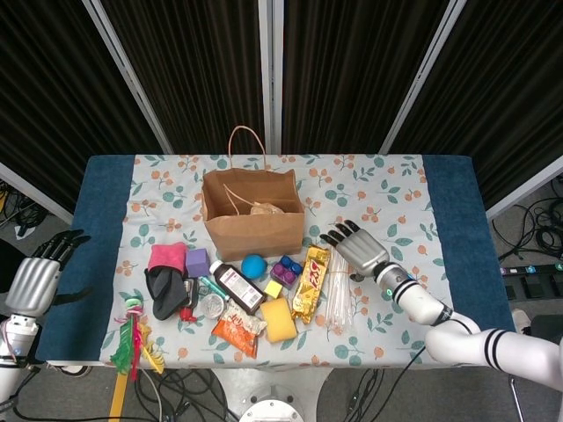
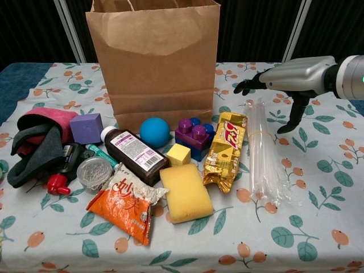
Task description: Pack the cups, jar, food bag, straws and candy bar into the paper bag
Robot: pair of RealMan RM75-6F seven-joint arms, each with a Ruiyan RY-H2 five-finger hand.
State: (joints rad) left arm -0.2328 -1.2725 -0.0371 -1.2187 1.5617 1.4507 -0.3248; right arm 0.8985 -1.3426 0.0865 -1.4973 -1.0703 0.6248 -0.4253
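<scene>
The brown paper bag (image 1: 253, 230) (image 2: 153, 62) stands upright and open at the back of the table, with something pale lying inside. A clear straw bundle (image 1: 339, 286) (image 2: 263, 151) lies right of the gold candy bar (image 1: 310, 281) (image 2: 226, 149). The orange food bag (image 1: 237, 330) (image 2: 128, 207) rests near the front edge. A small silver-lidded jar (image 2: 94, 172) sits left of a brown bottle (image 2: 136, 152). My right hand (image 1: 356, 248) (image 2: 296, 79) hovers palm down over the far end of the straws, fingers spread, holding nothing. My left hand (image 1: 35, 281) hangs off the table's left side, empty.
A blue ball (image 2: 154, 132), purple blocks (image 2: 193, 135), a yellow sponge (image 2: 186, 192), a small yellow cube (image 2: 178, 153), a purple cube (image 2: 86, 127) and a pink and black cloth (image 2: 37, 142) crowd the space in front of the bag. Colourful party items (image 1: 132, 338) lie at the front left corner.
</scene>
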